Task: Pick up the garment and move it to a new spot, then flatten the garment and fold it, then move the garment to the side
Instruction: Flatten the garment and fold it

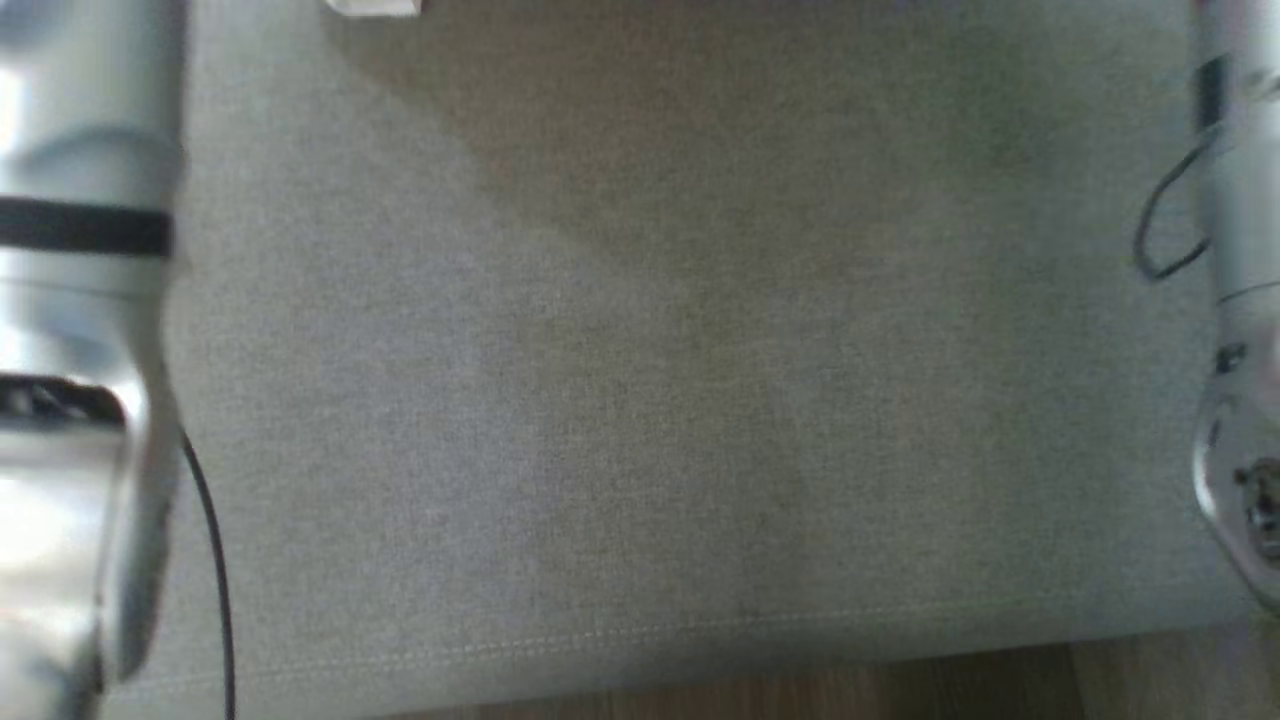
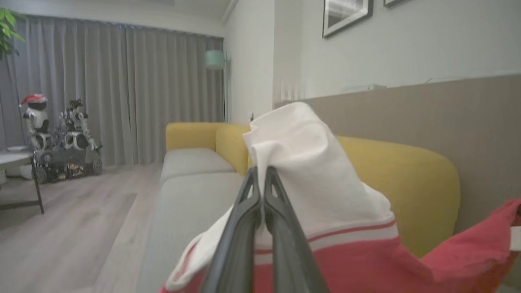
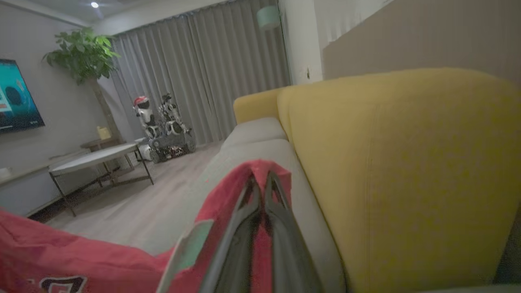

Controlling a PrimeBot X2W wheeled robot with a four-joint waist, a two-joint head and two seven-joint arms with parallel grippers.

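Big sofa with grey fabric seat cushions and a mustard-yellow backrest [image 2: 407,183] stretches away ahead of both claws, with the yellow back to the right of each pair of fingers in the wrist views. The red-and-white fabric garment [image 2: 325,183] is held by both claws, above the grey seat. Its white panel with red stripes drapes over the left claw's fingers and its red cloth bunches around the right. In the head view, the pale left forearm [image 1: 80,300] and pale right forearm [image 1: 1240,300] flank the bare grey cushion. Left claw [image 2: 261,173]: dark fingers pressed together, pinching the white cloth. Right claw [image 3: 260,179]: fingers closed too, clamped on the red edge, a pale mint strip [image 3: 189,244] just left of them.
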